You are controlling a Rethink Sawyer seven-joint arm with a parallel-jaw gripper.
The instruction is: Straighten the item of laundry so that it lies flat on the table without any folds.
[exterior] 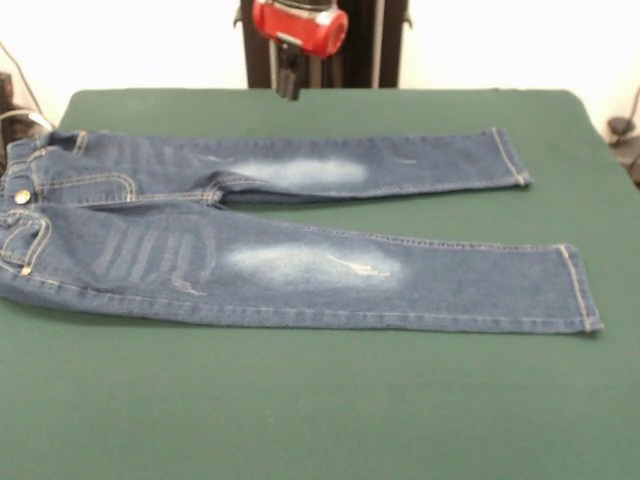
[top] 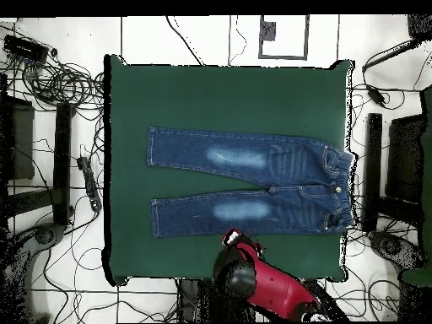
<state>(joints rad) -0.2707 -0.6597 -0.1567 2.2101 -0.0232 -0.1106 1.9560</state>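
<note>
The small blue denim jeans (exterior: 280, 250) lie spread out on the dark green table (exterior: 320, 420). In the front view the waistband and metal button are at the left and both legs run to the right, each with a faded whitish thigh patch. The legs lie apart and look flat. In the overhead view the jeans (top: 253, 192) sit mid-table (top: 228, 93) with the waistband at the right. My gripper (exterior: 290, 82) hangs raised at the table's far edge, behind the far leg and apart from it. In the overhead view it (top: 231, 240) is beside the leg nearest the robot's base. It holds nothing.
The red and black arm (top: 270, 287) reaches in over the table's robot-side edge. Cables (top: 51, 80) and black stands (top: 373, 169) lie around the table on the floor. Wide bare green cloth surrounds the jeans on all sides but the waistband's.
</note>
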